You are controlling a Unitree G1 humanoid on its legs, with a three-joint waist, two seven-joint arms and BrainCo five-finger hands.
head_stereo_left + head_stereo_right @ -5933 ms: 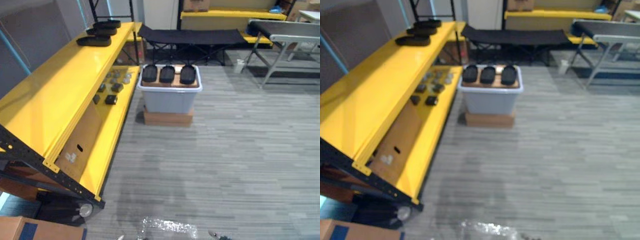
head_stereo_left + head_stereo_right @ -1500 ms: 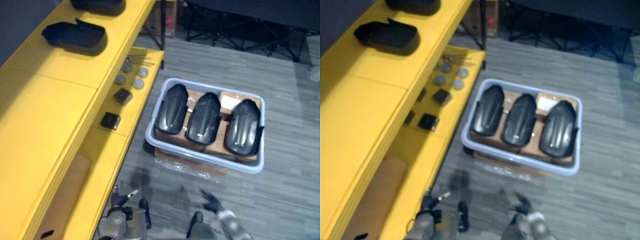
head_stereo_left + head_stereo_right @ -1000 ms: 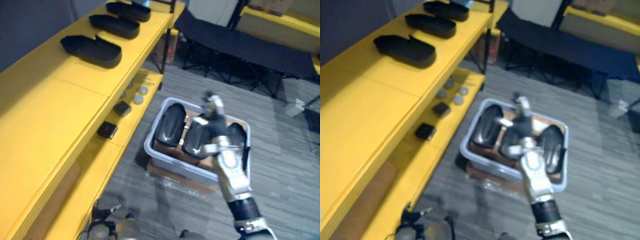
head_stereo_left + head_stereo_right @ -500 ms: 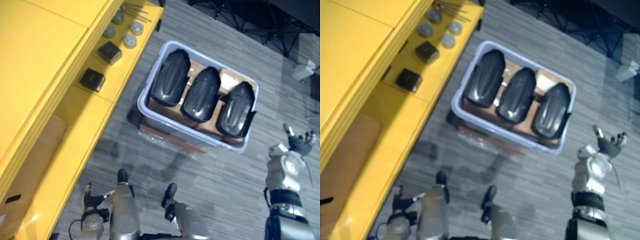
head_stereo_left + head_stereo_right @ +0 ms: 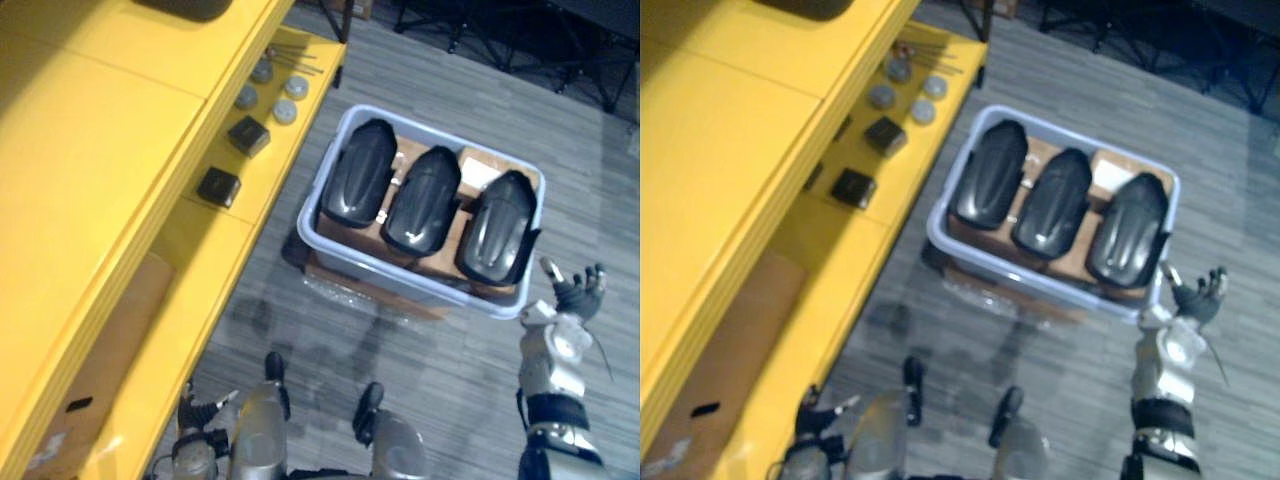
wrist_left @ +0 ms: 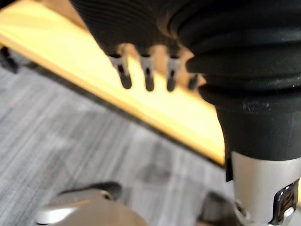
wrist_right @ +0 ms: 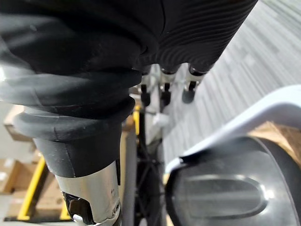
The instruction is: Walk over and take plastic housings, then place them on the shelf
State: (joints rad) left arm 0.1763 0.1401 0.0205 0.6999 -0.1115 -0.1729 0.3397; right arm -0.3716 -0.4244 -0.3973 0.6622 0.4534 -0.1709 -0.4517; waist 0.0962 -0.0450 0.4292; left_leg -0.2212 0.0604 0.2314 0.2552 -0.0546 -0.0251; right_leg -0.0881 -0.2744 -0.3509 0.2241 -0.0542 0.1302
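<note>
Far left: yellow shelf (image 5: 90, 150), top board cut by the frame edge. One housing on it (image 5: 185, 8) shows as a dark sliver at the top edge; I can't read its shape.

Lower board: two small black boxes (image 5: 218, 186), grey discs (image 5: 246, 98) and thin rods (image 5: 295, 55) further back. A cardboard sheet (image 5: 100, 370) lies nearer me, partly under the top board.

Left hand (image 6: 148, 77) hangs low beside the shelf's front edge. It is small and blurred from the head. In the wrist view its fingers poke out straight in a row, relaxed and holding nothing.

Centre: grey bin (image 5: 400, 285) on a cardboard box, just beside the shelf. Three black housings (image 5: 425, 200) lie side by side in it, domed side up, on a cardboard insert (image 5: 403, 152).

Right: right hand (image 5: 562, 300) is raised near the bin's near right corner, fingers spread and empty, clear of the rim. Its wrist view shows the rim and one housing just past the fingertips (image 7: 188, 94); the rest is hidden by the cover.
</note>
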